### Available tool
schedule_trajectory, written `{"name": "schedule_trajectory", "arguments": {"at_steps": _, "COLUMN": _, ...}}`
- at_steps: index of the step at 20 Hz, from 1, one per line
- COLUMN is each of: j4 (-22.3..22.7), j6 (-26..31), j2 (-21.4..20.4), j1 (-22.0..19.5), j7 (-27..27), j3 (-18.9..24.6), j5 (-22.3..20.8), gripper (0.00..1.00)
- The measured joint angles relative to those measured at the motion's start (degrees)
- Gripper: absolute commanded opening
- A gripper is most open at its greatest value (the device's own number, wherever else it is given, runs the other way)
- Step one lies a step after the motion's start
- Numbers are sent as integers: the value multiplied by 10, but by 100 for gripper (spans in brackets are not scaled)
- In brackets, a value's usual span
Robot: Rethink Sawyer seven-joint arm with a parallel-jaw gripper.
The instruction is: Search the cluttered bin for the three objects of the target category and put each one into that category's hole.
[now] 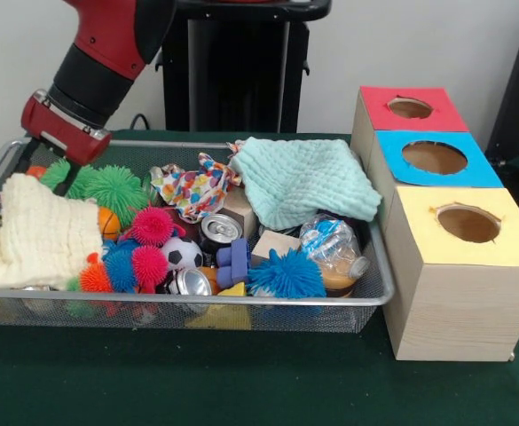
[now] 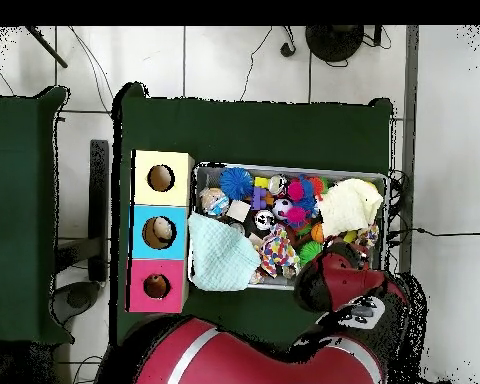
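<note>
Looking across the green bench, I see the wire bin packed with clutter and, touching its side, a row of three boxes with holes: yellow, blue, red. My arm reaches down over the bin's far corner; the pincer sits low by the cream cloth, and it is open. A mint cloth drapes the bin's other end. Smaller things lie between: spiky balls, two cans, a crushed bottle.
</note>
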Motion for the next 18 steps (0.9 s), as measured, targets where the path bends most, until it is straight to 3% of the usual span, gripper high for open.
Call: {"name": "schedule_trajectory", "arguments": {"at_steps": 18, "j4": -1, "j6": -19, "j2": 16, "j1": 22, "j7": 0, "j3": -46, "j5": 38, "gripper": 100}}
